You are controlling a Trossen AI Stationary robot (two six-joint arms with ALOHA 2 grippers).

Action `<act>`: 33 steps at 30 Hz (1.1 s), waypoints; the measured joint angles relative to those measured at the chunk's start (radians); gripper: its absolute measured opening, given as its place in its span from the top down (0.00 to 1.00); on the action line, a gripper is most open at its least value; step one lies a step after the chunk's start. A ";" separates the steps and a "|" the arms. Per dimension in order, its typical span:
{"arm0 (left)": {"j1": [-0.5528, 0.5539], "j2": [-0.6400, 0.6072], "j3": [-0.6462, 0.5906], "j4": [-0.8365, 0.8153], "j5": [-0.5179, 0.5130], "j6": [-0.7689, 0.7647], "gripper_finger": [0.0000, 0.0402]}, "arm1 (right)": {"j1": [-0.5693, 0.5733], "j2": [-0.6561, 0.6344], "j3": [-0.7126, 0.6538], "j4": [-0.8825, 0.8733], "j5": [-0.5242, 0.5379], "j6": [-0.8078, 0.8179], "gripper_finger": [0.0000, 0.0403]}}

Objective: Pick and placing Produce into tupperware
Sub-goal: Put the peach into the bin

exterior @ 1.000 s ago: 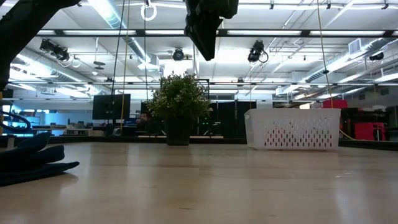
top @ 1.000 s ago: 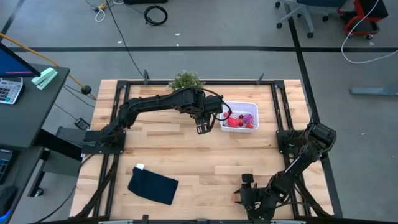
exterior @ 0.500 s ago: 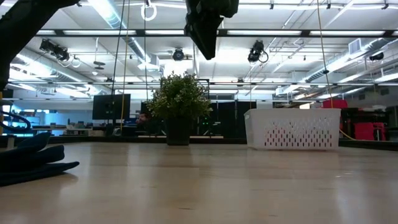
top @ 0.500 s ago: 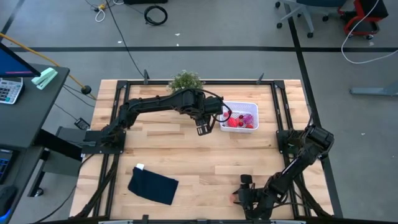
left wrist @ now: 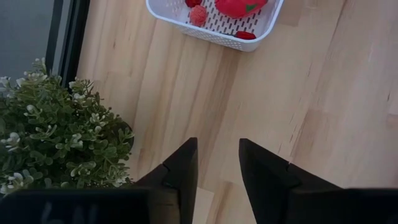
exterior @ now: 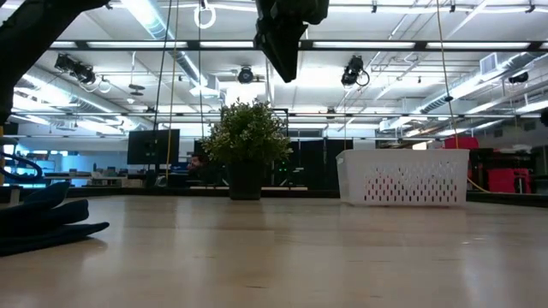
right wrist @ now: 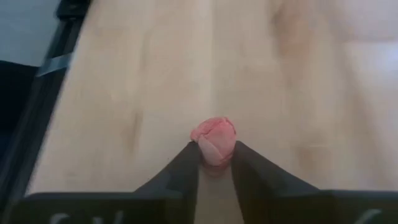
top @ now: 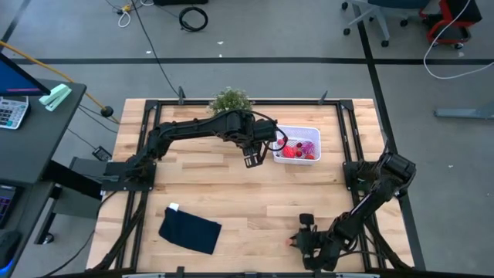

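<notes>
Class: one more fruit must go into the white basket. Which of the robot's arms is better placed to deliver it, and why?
The right. Its gripper is shut on a pink fruit near the table's front edge. The left gripper is open and empty beside the basket.

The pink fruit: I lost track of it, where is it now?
The pink fruit sits pinched in the right tool, low at the table's near edge in the high view, far from the white basket.
</notes>
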 joint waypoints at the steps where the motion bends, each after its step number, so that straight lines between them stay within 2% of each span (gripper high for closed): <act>1: 0.000 0.000 0.000 0.000 0.000 0.000 0.69 | 0.000 -0.017 0.000 -0.029 0.014 -0.005 0.80; 7: 0.001 0.000 0.000 0.000 0.000 0.016 0.70 | -0.022 -0.189 0.000 -0.277 0.069 -0.017 0.85; 12: 0.001 0.000 0.000 0.001 -0.002 0.033 0.72 | -0.065 -0.402 0.000 -0.537 0.177 -0.014 0.85; 14: 0.001 0.000 0.000 0.001 -0.002 0.034 0.73 | -0.089 -0.494 0.000 -0.649 0.256 -0.014 0.85; 19: 0.001 0.000 0.000 0.002 -0.002 0.033 0.73 | -0.192 -0.701 0.000 -0.876 0.543 0.024 0.85; 20: 0.001 0.000 0.000 0.002 -0.002 0.033 0.73 | -0.221 -0.734 0.000 -0.904 0.570 0.037 0.85; 22: 0.001 0.000 0.000 0.002 -0.002 0.030 0.73 | -0.290 -0.792 -0.003 -0.923 0.566 0.039 0.85; 26: 0.001 0.000 0.000 0.002 -0.002 0.025 0.73 | -0.426 -0.862 -0.043 -0.923 0.464 0.028 0.85; 33: 0.001 0.000 0.000 0.011 -0.002 0.025 0.73 | -0.617 -0.884 -0.199 -0.911 0.387 0.083 0.85</act>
